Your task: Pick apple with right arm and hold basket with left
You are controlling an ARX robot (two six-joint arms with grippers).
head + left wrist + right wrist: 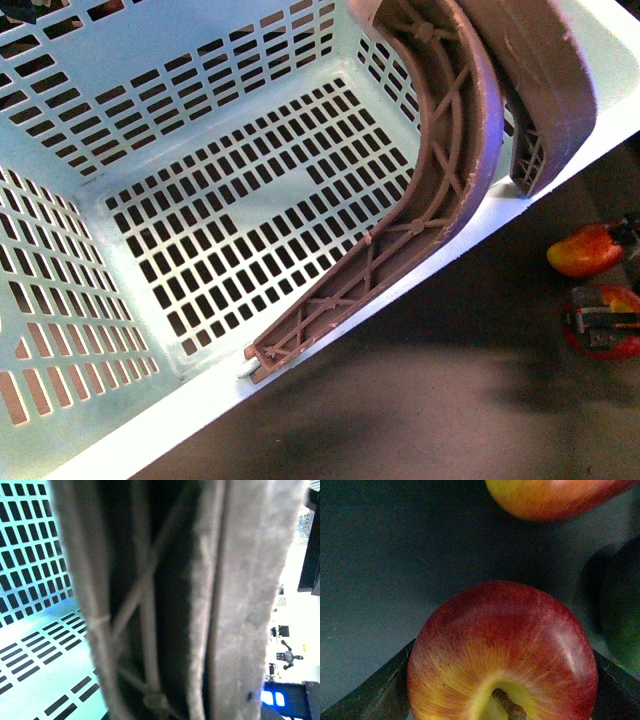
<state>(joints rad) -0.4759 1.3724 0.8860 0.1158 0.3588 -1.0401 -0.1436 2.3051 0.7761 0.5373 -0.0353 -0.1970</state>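
Turquoise, brown, red
Slotted pale turquoise basket (100, 450), cross-ribbed brown handles (450, 150), red apple (510, 640) streaked yellow round the stem, red-orange fruit (585, 250).

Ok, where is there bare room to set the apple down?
The floor of the basket is bare all over. The dark table is bare between the basket's rim and the fruit. Crowded at the right: the apple is close beside the elongated red-orange fruit.

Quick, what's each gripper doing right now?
Left gripper: not in view; only the basket handle fills its wrist camera.
Right gripper: closed on the apple.
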